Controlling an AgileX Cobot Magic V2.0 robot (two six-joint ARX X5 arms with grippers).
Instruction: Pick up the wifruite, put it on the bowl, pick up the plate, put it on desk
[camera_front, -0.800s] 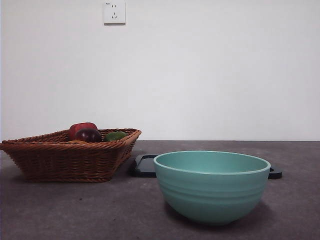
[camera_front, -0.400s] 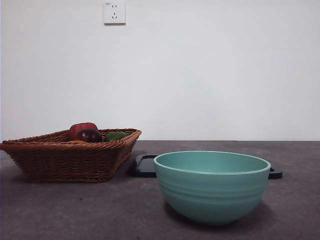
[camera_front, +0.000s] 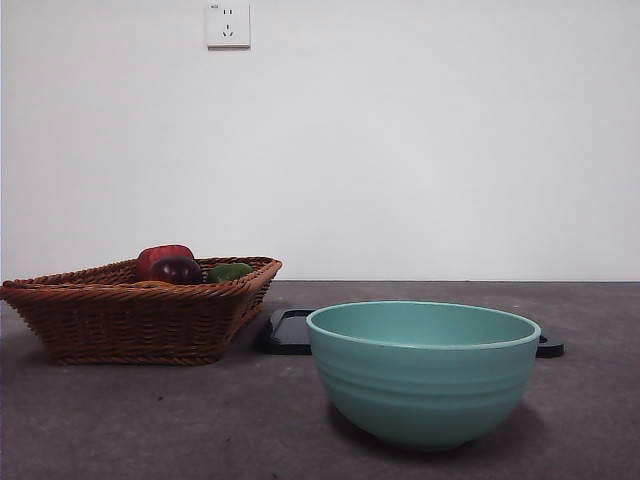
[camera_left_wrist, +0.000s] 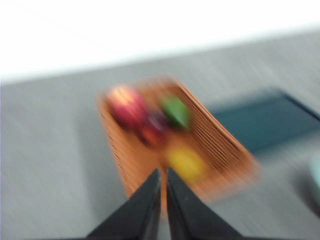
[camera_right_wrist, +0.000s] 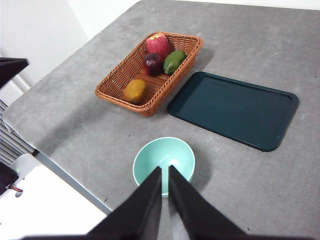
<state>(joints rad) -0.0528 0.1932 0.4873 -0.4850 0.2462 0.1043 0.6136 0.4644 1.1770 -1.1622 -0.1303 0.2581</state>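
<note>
Four fruits sit in the wicker basket (camera_right_wrist: 150, 72): I see the wifruite (camera_right_wrist: 135, 91) at the basket's near end, apart from the red apple (camera_right_wrist: 157, 45), the dark fruit (camera_right_wrist: 152, 63) and the green fruit (camera_right_wrist: 174, 61) clustered at its far end. My left end effector (camera_left_wrist: 163, 172) hangs short of the basket, jaws pressed together, its view badly blurred. My right end effector (camera_right_wrist: 164, 170) hangs high over the bowl (camera_right_wrist: 163, 160), jaws nearly touching, gripping nothing. From the bowl, the basket lies around 11 o'clock and the dark tray (camera_right_wrist: 234, 110) around 1 o'clock on the bench (camera_right_wrist: 260, 40).
</note>
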